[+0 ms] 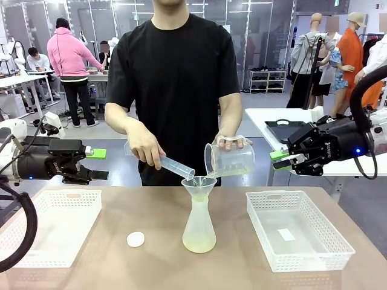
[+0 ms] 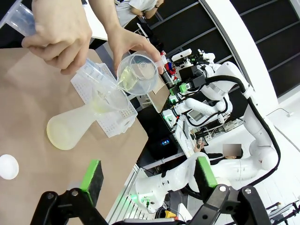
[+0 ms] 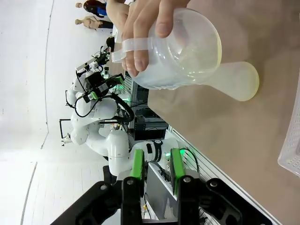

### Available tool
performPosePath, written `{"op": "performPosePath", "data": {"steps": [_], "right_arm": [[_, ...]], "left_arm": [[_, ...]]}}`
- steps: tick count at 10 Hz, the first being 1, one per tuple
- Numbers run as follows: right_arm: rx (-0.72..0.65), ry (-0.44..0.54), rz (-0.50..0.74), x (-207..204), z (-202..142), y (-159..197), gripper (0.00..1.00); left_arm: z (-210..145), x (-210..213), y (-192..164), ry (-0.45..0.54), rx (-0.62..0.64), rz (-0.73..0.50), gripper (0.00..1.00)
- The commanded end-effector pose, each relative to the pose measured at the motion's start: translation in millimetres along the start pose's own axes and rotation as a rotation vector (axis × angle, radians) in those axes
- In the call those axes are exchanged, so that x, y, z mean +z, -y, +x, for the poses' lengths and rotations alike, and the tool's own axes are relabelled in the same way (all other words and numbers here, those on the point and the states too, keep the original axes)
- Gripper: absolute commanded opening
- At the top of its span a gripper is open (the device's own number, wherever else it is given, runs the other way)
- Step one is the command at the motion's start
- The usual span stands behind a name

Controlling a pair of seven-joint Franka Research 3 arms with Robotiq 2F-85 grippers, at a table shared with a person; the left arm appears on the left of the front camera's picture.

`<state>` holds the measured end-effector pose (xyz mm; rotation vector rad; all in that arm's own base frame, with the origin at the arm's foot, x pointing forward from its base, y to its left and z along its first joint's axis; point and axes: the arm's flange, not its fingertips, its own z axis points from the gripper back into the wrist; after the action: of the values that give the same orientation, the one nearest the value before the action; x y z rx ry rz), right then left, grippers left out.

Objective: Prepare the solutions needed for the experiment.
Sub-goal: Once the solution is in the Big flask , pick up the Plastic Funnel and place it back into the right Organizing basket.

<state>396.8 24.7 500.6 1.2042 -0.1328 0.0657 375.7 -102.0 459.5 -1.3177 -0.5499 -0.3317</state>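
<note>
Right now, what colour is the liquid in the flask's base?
Pale yellow-green liquid; front view shows it best.

Tan worktop point(image 1: 157, 260). Two white slotted baskets: one at left point(image 1: 60, 193), one at right point(image 1: 302, 266), slip of white paper point(image 1: 286, 234) on right basket's floor. Small white disc point(image 1: 135, 239) flat on worktop, between left basket and centre. Clear funnel point(image 1: 198, 187) upright at centre. Handled measuring jug point(image 1: 233, 162) and clear graduated cylinder point(image 1: 175, 165) both tilted, mouths over funnel. Black tray point(image 1: 284, 130) on white table behind.
</note>
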Motion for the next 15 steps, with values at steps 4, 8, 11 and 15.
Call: {"op": "performPosePath", "data": {"steps": [4,8,11,15], "right_arm": [[-0.024,0.020,0.017,0.1,1.6,3.3,0.51],[-0.048,0.005,0.043,-2.6,4.1,4.6,0.75],[-0.022,0.005,0.016,-0.3,2.3,6.6,0.95],[-0.022,0.005,0.016,-0.3,2.3,6.6,0.95]], "left_arm": [[-0.7,-0.4,2.6,-0.013,0.006,0.001,1.00],[-0.7,-0.4,2.6,-0.013,0.006,0.001,1.00],[-0.7,-0.4,2.6,-0.013,0.006,0.001,1.00],[-0.7,-0.4,2.6,-0.013,0.006,0.001,1.00]]}}
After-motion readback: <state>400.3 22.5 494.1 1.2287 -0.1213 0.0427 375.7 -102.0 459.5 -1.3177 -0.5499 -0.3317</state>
